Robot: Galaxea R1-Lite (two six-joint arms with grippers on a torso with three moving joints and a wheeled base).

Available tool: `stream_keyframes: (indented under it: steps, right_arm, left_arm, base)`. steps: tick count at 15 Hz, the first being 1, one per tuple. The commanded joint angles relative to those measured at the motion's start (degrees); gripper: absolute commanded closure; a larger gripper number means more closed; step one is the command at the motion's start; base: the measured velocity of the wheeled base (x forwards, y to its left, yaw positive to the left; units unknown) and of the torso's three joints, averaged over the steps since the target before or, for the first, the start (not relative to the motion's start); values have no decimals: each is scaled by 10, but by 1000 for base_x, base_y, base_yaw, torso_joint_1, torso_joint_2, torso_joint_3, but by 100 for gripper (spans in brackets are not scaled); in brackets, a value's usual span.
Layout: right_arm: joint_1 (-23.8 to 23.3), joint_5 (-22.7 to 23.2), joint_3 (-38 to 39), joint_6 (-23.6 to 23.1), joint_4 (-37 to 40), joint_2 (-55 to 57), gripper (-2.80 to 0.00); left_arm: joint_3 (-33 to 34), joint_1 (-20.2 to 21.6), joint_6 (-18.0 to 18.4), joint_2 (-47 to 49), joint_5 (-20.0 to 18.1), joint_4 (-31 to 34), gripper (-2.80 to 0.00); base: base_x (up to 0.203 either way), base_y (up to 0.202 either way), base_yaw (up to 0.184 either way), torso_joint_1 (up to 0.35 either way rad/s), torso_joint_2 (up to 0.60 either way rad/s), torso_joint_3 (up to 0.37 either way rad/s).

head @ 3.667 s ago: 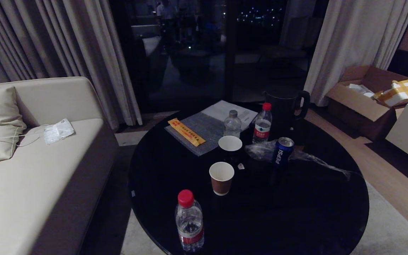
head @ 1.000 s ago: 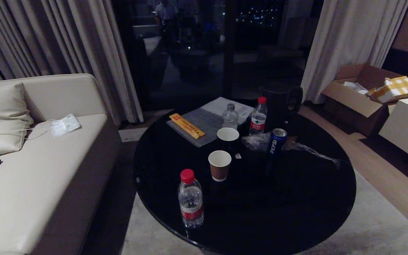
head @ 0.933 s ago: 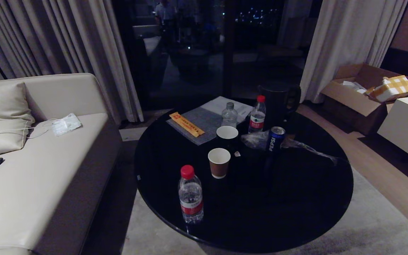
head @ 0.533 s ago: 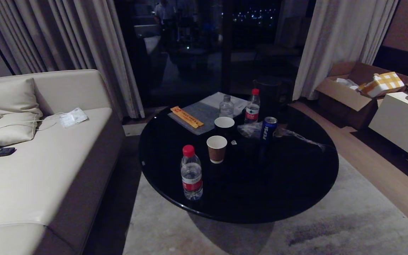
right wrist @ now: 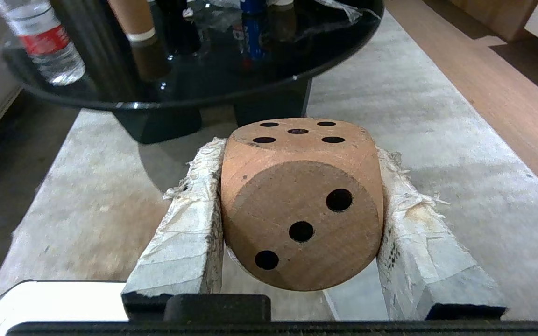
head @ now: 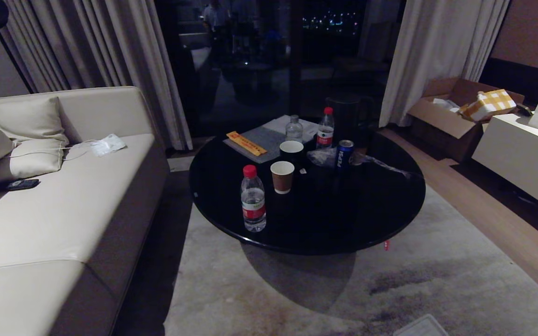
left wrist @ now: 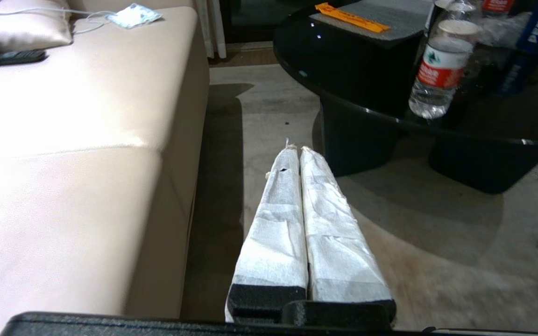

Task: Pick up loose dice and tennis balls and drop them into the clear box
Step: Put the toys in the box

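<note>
A tan die with dark dots is clamped between the white-wrapped fingers of my right gripper, shut on it and held level above the grey carpet, short of the black round table. My left gripper is shut with nothing in it, pointing along the carpet between the sofa and the table. Neither arm appears in the head view. The tennis balls are out of view, but a corner of the clear box shows.
The black round table carries water bottles, paper cups and a Pepsi can. A beige sofa stands left. A cardboard box and white cabinet stand right. A corner of the clear box lies at the carpet's near edge.
The whole head view has pulled back from the table, so more carpet and the sofa's front now show. The things on the table have stayed put.
</note>
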Motion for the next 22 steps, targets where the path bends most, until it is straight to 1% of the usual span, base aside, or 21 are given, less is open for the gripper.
stream_keyframes:
  steps: [1, 17, 18, 22]
  right_arm:
    - [0, 0, 0, 0, 1, 1, 0]
    - [0, 0, 0, -1, 0, 2, 0]
    - [0, 0, 0, -1, 0, 1, 0]
    - [0, 0, 0, -1, 1, 1, 0]
  left_arm:
    - [1, 0, 0, 1, 0, 0, 0]
    - [1, 0, -1, 1, 0, 0, 0]
    - [1, 0, 0, 1, 0, 0, 0]
    - [1, 0, 0, 1, 0, 0, 0]
  base:
    - [-187, 0, -2, 2, -1, 5]
    - [-184, 0, -1, 2, 4, 3]
    - [-138, 0, 3, 2, 2, 2]
    - [0, 0, 0, 0, 0, 0]
